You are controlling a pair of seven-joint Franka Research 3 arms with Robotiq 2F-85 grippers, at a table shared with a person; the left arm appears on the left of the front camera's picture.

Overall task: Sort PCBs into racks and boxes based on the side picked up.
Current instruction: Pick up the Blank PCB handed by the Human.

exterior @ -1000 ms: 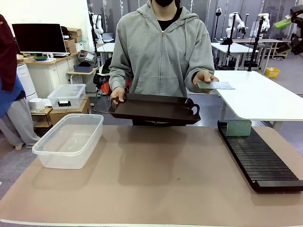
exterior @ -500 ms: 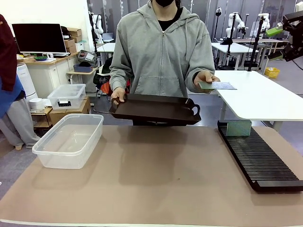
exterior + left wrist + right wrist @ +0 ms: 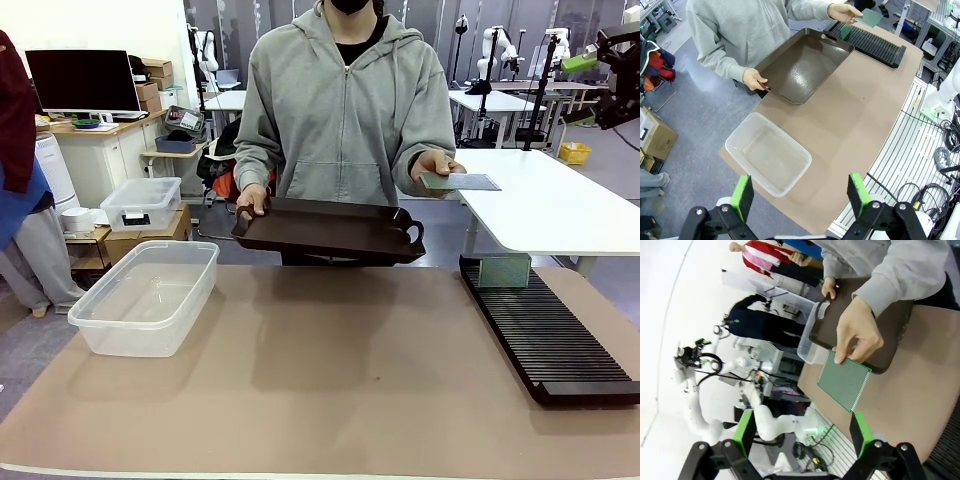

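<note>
1. We are looking at the PCB (image 3: pixel 462 181), a thin green board that the person's hand (image 3: pixel 432 164) is holding flat in the air, just past the right end of the tray (image 3: pixel 320 232) and slightly above its rim
2. We are judging it to be light and stiff, with a smooth face that could slip and thin edges that could chip. So we are planning to pinch it across its thickness at the free end, the one pointing away from the tray, clear of the person's fingers
3. A second PCB (image 3: pixel 503 271) is standing upright in the rack (image 3: pixel 548 340), below and right of the tray's right handle. The rack itself is lying right of the tray, on the robot's side of it
4. The box (image 3: pixel 140 335) is sitting left of the tray, also on the robot's side, with nothing in it, while the person's other hand (image 3: pixel 250 203) is gripping the tray's left handle
5. The right gripper (image 3: pixel 801 429) is hanging high and far right of the tray, jaws spread wide and grasping nothing. The held board is lying well apart from it, lower down and toward the tray, straight ahead of its pads
6. The left gripper (image 3: pixel 800 190) is hovering high above the table, on the robot's side of the tray, likewise released and empty, well apart from both boards
</note>
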